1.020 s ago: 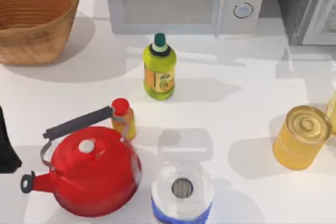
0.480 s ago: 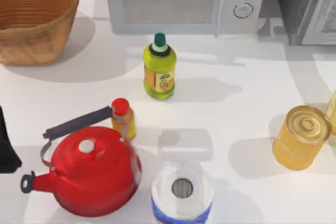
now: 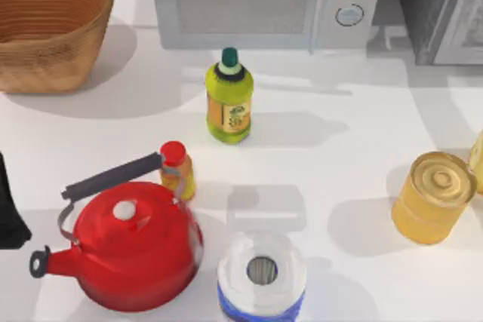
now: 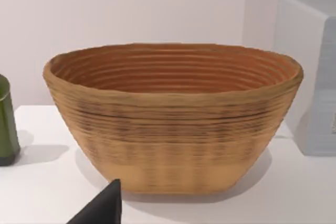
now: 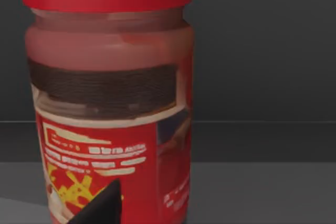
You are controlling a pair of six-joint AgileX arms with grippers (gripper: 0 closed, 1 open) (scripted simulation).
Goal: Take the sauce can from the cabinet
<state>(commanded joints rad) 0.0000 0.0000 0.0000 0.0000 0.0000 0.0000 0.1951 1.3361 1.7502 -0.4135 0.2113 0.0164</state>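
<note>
Sauce can (image 5: 107, 103), a red-lidded, red-labelled cylinder with a dark brown band, stands close before the right wrist camera on a dark grey shelf, apparently inside the dark grey boxy cabinet (image 3: 441, 9) at the table's far right, itself cut off by the top view's edge. Whether the right claw is spread or closed I cannot tell; just a black fingertip (image 5: 100, 208) crosses the can's base. My left arm (image 3: 11, 209) sits parked at the left edge, facing the woven brown basket (image 4: 173, 119).

sauce can (image 5: 110, 108) base cropped, cabinet (image 3: 445, 9) cut off
</note>
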